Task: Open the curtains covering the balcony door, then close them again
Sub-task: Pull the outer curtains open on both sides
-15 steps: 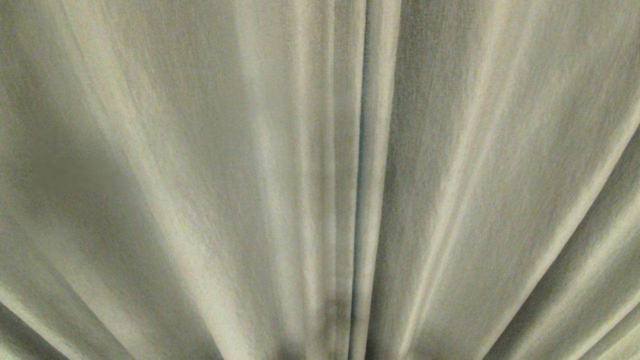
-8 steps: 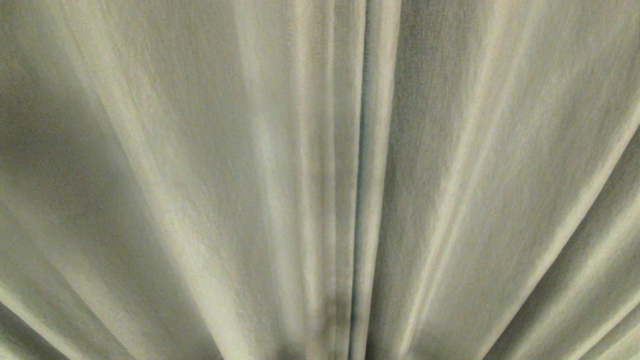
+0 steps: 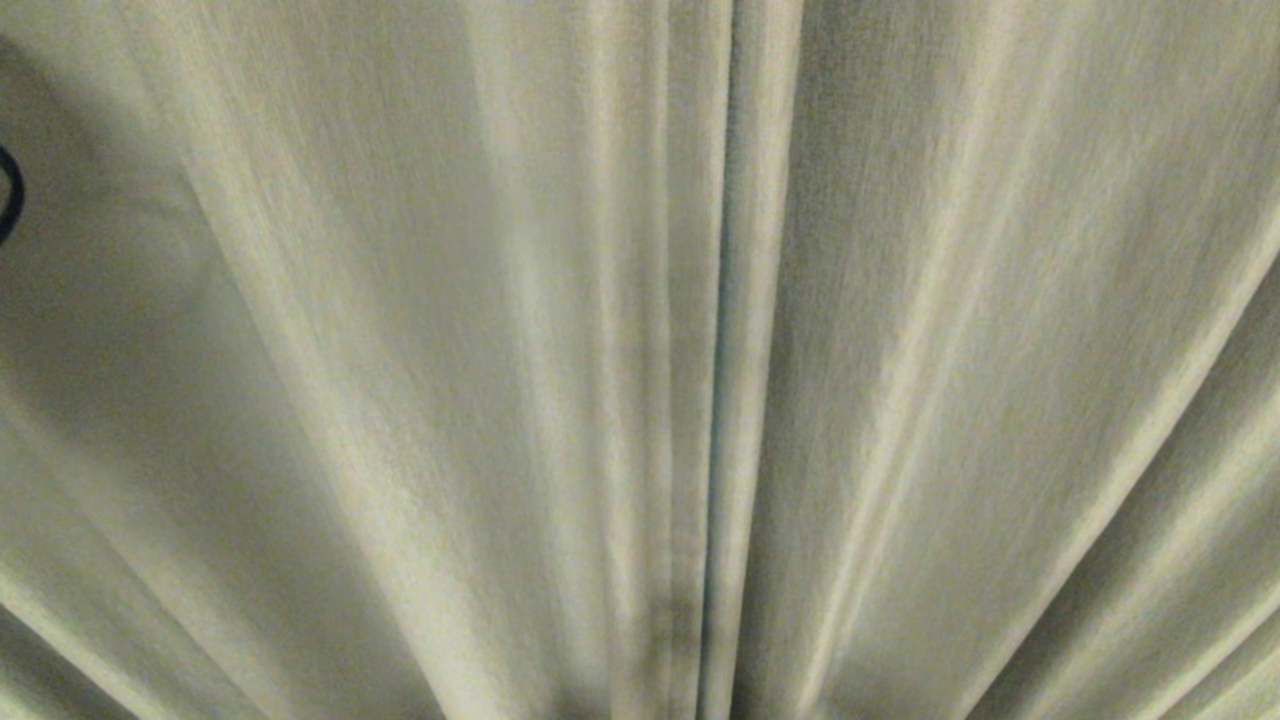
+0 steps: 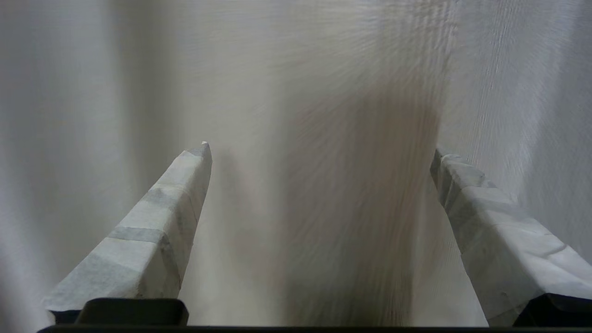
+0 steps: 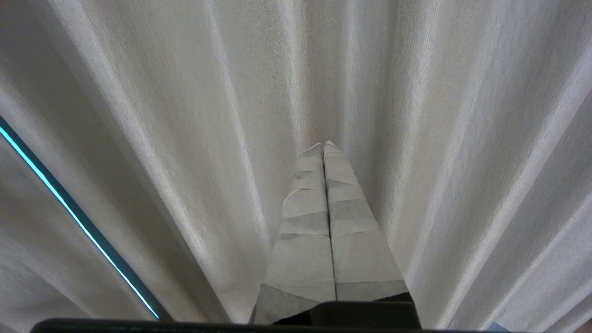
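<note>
The curtains (image 3: 420,360) filled the whole head view, hanging shut in front of the robot. Their long axis ran up and down: the pleats stood as tall ridges that fanned outward toward the top of that view and drew together toward its bottom. Two thick beige-grey panels met at a narrow vertical seam (image 3: 722,300) a little right of the middle, where a thin dark line ran between their folded edges. Nothing behind the fabric could be made out in the head view. A soft shadow lay over the left part of the fabric, and a small dark curved shape (image 3: 8,195) showed at the left edge; what it belonged to could not be told.

In the left wrist view the left gripper (image 4: 321,152) faced the cloth (image 4: 296,69) with its two taped fingers (image 4: 157,231) spread wide apart, and nothing lay between them; a dark shadow fell on the fabric in the gap. Whether the tips touched the cloth could not be told.

In the right wrist view the right gripper (image 5: 323,147) pointed at the drapes (image 5: 439,115) with its two taped fingers (image 5: 305,259) pressed flat together, gripping nothing. To one side, a thin bright cyan strip (image 5: 69,212) showed slantwise between two folds.
</note>
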